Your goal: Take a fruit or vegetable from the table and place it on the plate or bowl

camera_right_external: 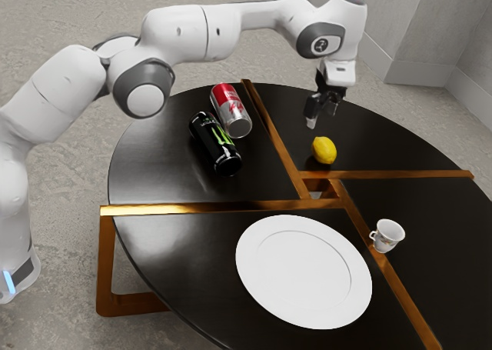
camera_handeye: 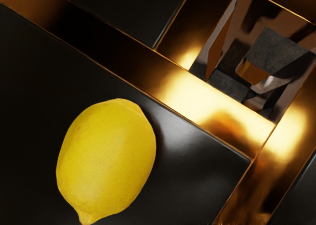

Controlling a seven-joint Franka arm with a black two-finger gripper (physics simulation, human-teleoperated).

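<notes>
Hand (camera_right_external: 321, 115) hangs above the black table (camera_right_external: 169, 177) with its fingers pointing down and partly open; nothing is between them and they touch nothing. Just below it, clear of the fingers, the lemon (camera_right_external: 324, 149) (camera_handeye: 106, 160) lies on its side on the dark top, with bare surface all around it. Near the lemon, gold strips (camera_right_external: 281, 144) (camera_handeye: 197, 101) divide the round top into sectors and meet at a small square opening (camera_right_external: 328, 187) (camera_handeye: 256, 52); the lemon sits close to that junction, just short of the strip on that side and not touching it. Toward the exterior view's left, beyond a strip, two cans lie on their sides just beside each other: a black can (camera_right_external: 216, 142) bearing a green claw-shaped mark, lettering not legible, and a red can (camera_right_external: 231, 110) with a silver end and a white mark that cannot be read. Farther off, toward the exterior view's right, a small white cup (camera_right_external: 387, 235) stands upright beside a strip. Farthest from the hand, the white plate (camera_right_external: 304, 271) lies flat near the table's front edge, with nothing on it and dark top open around its rim.
</notes>
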